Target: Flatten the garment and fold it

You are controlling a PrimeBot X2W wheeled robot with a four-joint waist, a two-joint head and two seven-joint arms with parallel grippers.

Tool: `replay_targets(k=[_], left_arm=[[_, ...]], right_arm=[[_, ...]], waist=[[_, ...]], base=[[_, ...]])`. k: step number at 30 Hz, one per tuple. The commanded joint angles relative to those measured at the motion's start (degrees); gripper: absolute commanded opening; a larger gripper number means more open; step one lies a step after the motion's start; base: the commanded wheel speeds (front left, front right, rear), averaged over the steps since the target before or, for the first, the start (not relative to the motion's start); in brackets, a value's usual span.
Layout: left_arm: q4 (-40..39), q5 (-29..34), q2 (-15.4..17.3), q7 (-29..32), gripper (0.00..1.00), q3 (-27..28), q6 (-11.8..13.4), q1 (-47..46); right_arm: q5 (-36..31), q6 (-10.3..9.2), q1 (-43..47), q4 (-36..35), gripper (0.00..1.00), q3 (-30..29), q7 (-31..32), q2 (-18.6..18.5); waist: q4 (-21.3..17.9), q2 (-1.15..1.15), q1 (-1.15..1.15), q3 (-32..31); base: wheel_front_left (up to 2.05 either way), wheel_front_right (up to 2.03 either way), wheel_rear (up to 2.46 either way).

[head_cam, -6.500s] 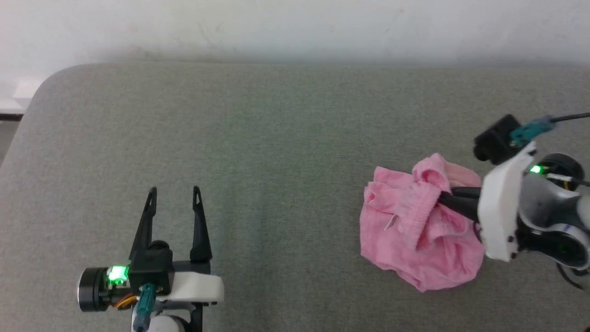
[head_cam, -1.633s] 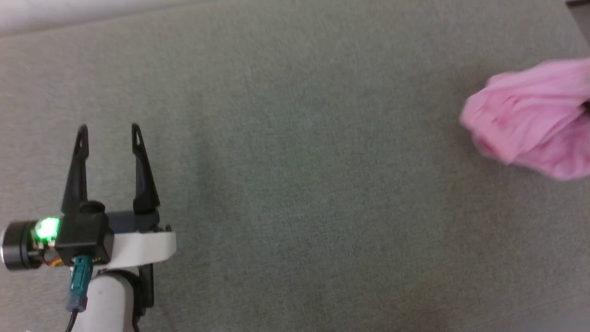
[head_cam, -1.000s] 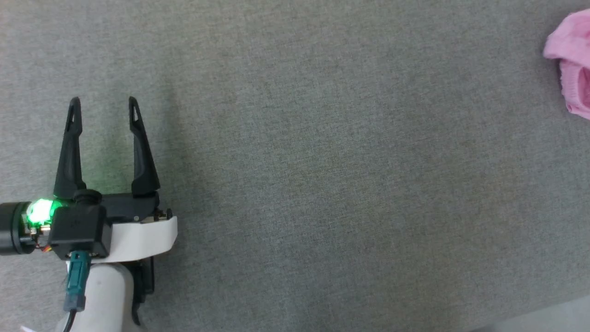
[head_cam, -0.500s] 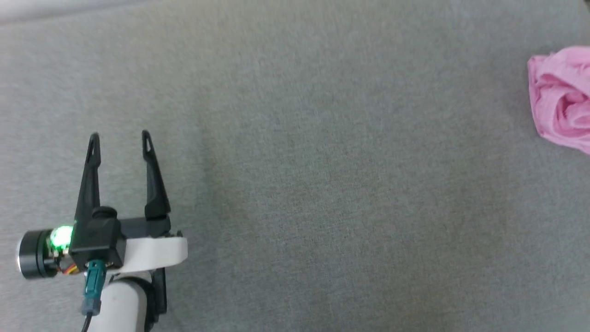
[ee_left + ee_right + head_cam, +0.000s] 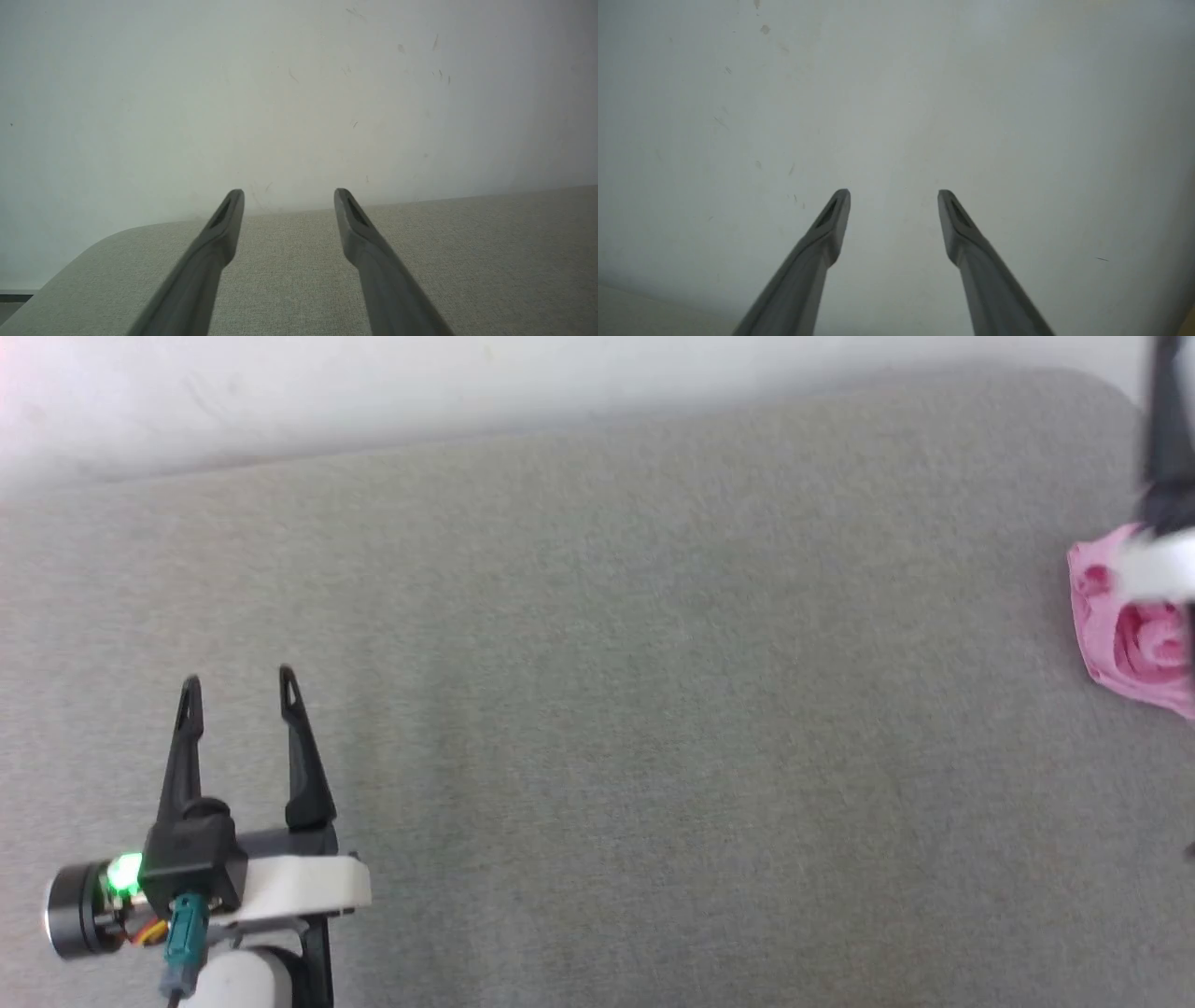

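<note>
In the head view, the right edge cuts off the garment point(image 5: 1116, 639), so its full outline cannot be told. Blur smears its folds, and no waistband or label can be made out. A blurred white and dark part of the right arm point(image 5: 1160, 565) covers the garment's upper side; whether it touches the cloth cannot be told. Below the left end effector point(image 5: 238, 677), the pale forearm runs off the bottom edge.

A grey woven-fabric surface point(image 5: 597, 709) with rounded corners meets a plain white wall point(image 5: 467, 392) behind it, faintly scuffed and speckled, under soft, even light.
</note>
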Motion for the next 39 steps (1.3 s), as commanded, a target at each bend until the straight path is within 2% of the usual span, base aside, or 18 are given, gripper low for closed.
replay_targets(k=[1, 3, 8, 14, 22, 29, 30, 39], left_arm=[[0.16, -0.03, -0.21, -0.27, 1.00, 0.31, -0.29, 0.84], [0.62, 0.12, -0.72, -0.27, 1.00, 0.48, -0.68, 1.81], [1.48, 0.40, -1.32, -0.27, 1.00, 0.50, -1.46, 3.29], [2.31, 0.56, -1.71, -0.27, 1.00, 0.79, -2.09, 4.83], [2.87, 0.48, -2.29, -0.27, 1.00, 0.55, -3.80, 6.29], [3.05, -0.70, -3.10, -0.27, 1.00, 1.11, -5.84, 6.85], [2.90, -0.57, -3.08, 0.03, 0.00, 0.90, -5.66, 6.45], [2.96, -0.43, -3.19, 0.75, 0.00, 0.87, -5.95, 6.28]], right_arm=[[-0.07, -0.12, 0.96, -0.45, 1.00, -0.18, -0.25, 0.50], [0.44, -0.12, 6.64, -4.20, 1.00, 0.38, -0.25, 4.05], [1.46, -0.12, 15.60, -6.77, 1.00, 1.90, -0.25, 8.03], [1.74, -0.12, 22.65, -7.18, 1.00, 3.19, -0.25, 10.68], [1.09, -0.12, 31.73, -9.38, 1.00, 1.43, -0.26, 14.81], [0.48, -0.12, 35.17, -11.73, 1.00, 0.33, -0.26, 16.20], [0.75, 0.00, 34.71, -11.35, 0.00, 0.55, 0.03, 16.03], [0.40, -0.01, 34.74, -11.27, 0.00, 0.72, 0.74, 16.00]], waist=[[1.67, 0.00, 0.01, -2.03], [2.32, 0.00, 0.01, -3.35], [3.44, 0.00, 0.01, -5.45], [4.15, 0.00, 0.01, -7.35], [5.33, 0.00, 0.01, -9.67], [5.64, 0.00, 0.01, -10.85], [5.59, 0.00, 0.01, -10.79], [5.63, 0.00, 0.02, -10.90]], base=[[0.00, 0.00, 0.00], [0.00, 0.00, 0.00], [0.00, 0.00, 0.00], [0.00, 0.00, 0.00], [0.00, 0.00, 0.00], [0.00, 0.00, 0.00], [0.00, 0.00, 0.00], [0.00, 0.00, 0.00]])
